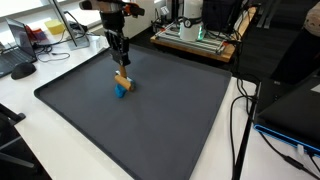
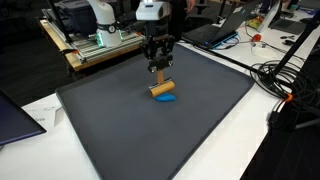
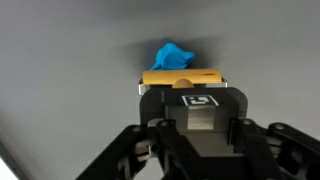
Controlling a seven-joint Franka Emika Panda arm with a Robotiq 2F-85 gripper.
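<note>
Closest to the wrist camera, your gripper [image 3: 184, 96] is filling the lower part of the picture, and its jaws are pressing in on the handle of a tan roller [image 3: 181, 77], pinching it rather than standing spread. You are holding the tan roller level, with its long axis running side to side across the wrist view. Straight beyond it, on the side away from the jaws, a crumpled blue object [image 3: 173, 55] is peeking out past the roller's far edge. In both exterior views you are hanging the roller low over the middle of the dark grey mat [image 1: 185, 115], with the blue object lying on the mat directly underneath. Whether roller and blue object are touching or just apart cannot be told.
</note>
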